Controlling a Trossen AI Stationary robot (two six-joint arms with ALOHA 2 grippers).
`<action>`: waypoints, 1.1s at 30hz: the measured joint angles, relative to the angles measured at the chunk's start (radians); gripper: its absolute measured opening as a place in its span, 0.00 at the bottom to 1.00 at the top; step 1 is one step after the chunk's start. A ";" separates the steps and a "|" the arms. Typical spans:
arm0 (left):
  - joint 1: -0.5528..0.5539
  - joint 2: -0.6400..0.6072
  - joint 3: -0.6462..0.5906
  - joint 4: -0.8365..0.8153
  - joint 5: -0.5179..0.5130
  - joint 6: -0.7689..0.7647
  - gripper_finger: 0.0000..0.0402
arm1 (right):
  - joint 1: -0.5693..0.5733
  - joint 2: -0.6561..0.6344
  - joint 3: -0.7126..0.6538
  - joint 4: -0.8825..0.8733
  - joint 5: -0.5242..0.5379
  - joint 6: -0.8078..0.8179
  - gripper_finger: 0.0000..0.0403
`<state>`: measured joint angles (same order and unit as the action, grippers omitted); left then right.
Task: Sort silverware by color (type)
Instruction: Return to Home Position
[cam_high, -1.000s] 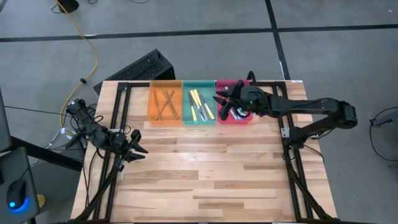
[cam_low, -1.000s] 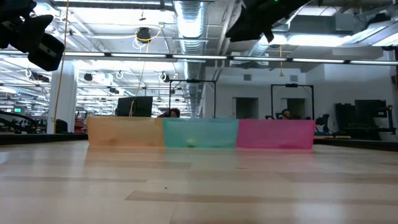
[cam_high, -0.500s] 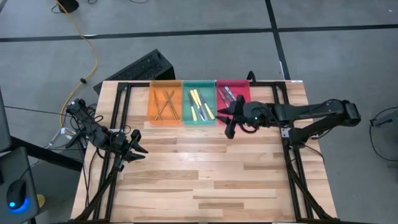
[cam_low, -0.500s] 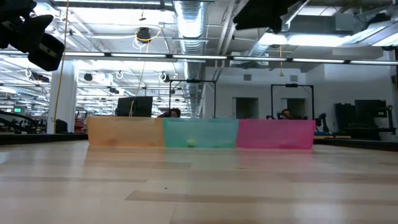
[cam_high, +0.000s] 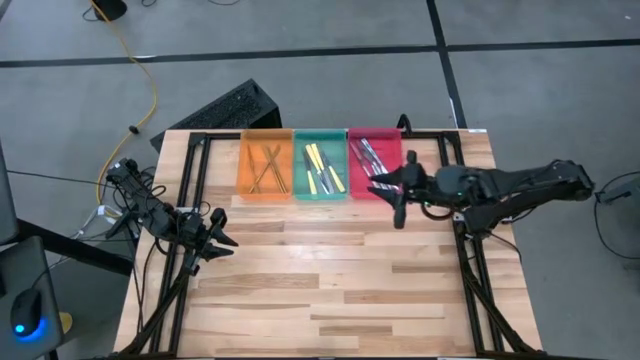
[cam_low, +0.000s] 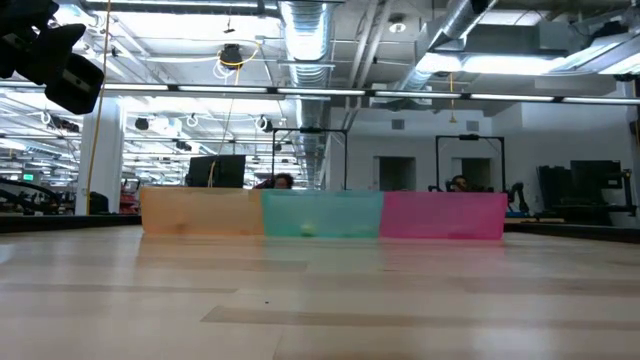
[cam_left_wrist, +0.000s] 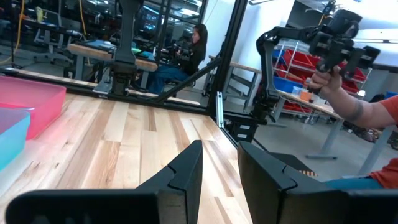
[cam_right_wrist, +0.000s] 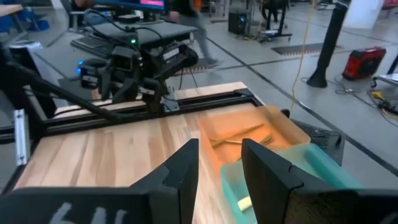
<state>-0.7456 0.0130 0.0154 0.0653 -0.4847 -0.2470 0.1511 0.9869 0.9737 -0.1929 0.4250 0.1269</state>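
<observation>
Right tool (cam_high: 386, 198): held released, its fingers parted with nothing between them; it is seen above the surface (cam_high: 330, 280), just beside the near edge of the red tray (cam_high: 375, 132).
Right tool, own wrist view (cam_right_wrist: 219, 168): a clear gap is shown between the two dark fingers, and the orange and green trays are seen beyond them.
Left tool (cam_high: 222, 230): kept raised at the left side of the surface, well apart from the trays; its fingers (cam_left_wrist: 186, 174) are parted and nothing is gripped.
Silver pieces (cam_high: 368, 157): laid in the red tray.
Yellow-handled pieces (cam_high: 320, 168): laid in the green tray (cam_high: 320, 135), between the other two trays.
Gold pieces (cam_high: 265, 168): laid crossed in the orange tray (cam_high: 265, 134).
Trays: set side by side in one row at the far edge of the surface.
Beyond the surface: a dark keyboard (cam_high: 215, 110) is seen on a desk; a person's arm (cam_left_wrist: 367, 115) is caught in the left wrist view.
</observation>
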 joint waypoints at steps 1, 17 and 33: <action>0.000 0.000 0.000 0.000 0.000 0.000 0.22 | 0.003 -0.020 -0.017 0.001 0.001 0.003 0.36; 0.000 0.000 0.000 0.000 0.000 0.000 0.22 | 0.010 -0.348 -0.466 0.299 0.035 0.051 0.36; 0.000 0.000 0.000 0.000 0.000 0.000 0.22 | 0.010 -0.734 -0.672 0.278 0.108 0.004 0.36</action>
<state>-0.7454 0.0130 0.0157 0.0650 -0.4847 -0.2470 0.1612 0.2525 0.3017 0.0856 0.5331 0.1305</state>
